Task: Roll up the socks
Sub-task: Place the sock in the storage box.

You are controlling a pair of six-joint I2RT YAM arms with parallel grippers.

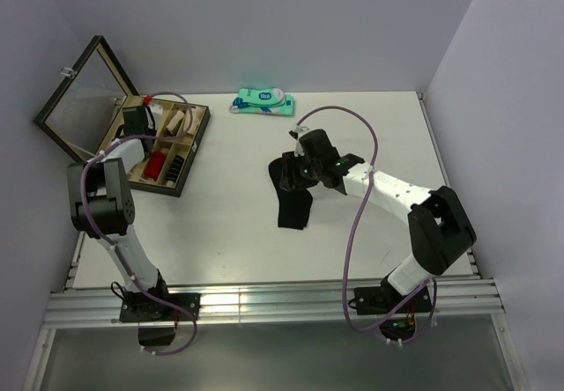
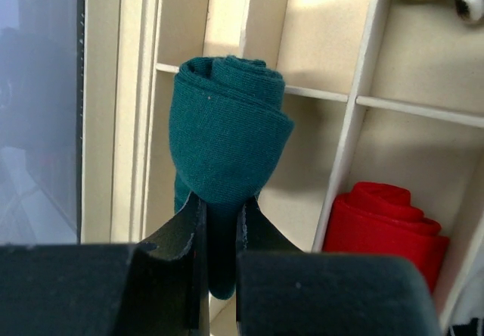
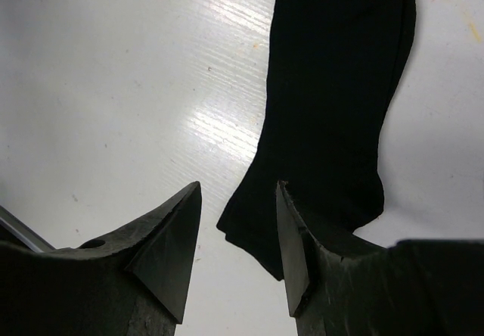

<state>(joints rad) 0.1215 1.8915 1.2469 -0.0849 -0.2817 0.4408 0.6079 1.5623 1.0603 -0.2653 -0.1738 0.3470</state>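
Left gripper (image 2: 221,203): jaws nearly shut, pinching the dark green sock (image 2: 227,132). It's rolled into a tight bundle, spiral end facing up in my wrist view, and a loose tail hangs down between my fingers. I'm holding it over the wooden divider box (image 1: 198,140) at the far left of the table (image 1: 229,232), above a compartment next to the box's outer wall. Can't tell if the roll touches the box floor.

Box contents: a red rolled sock (image 2: 386,222) in the neighbouring compartment, dark items in the near cells, something pale in a far cell that I can't make out. The glass lid (image 1: 84,100) is swung open and leans away to the left.

Right gripper (image 3: 238,192): jaws about half open, nothing gripped. It's low over one end of the black sock (image 3: 333,109), with one finger above the fabric edge. Contact unclear.

The black sock lies flat mid-table, long axis running near-to-far from the arm bases.

A teal-and-white packaged pair (image 1: 263,102) sits at the far edge. The table is white, with plain pale walls on three sides.
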